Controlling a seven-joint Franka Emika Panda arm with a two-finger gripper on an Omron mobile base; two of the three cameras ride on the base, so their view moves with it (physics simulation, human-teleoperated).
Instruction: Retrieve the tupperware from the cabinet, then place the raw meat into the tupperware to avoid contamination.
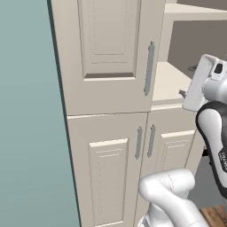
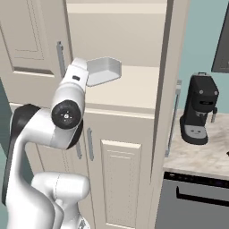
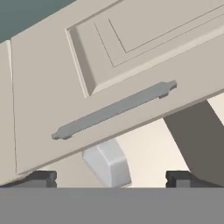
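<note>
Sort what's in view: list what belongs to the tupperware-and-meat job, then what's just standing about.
Job:
- tupperware, on the open shelf
- cabinet, one upper door open
- claw, jaws apart, facing the tub

Standing about:
- coffee machine
- counter
- dark appliance below the counter

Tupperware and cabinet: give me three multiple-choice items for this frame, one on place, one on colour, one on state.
1. Where is the tupperware?
A. On the open cabinet shelf
B. On the counter by the coffee machine
C. On the floor

2. What colour is the coffee machine?
A. Red
B. Black
C. Cream

3. How does the gripper stand?
A. Shut on the tupperware
B. Shut on a door handle
C. Open, with the tupperware ahead between its fingertips

Key: 1 A, the right base view shows the tub on the shelf of the cabinet behind an open door. 2 B, the machine on the counter is dark all over. 3 C, the hand view shows both fingertips wide apart and holding nothing.
</note>
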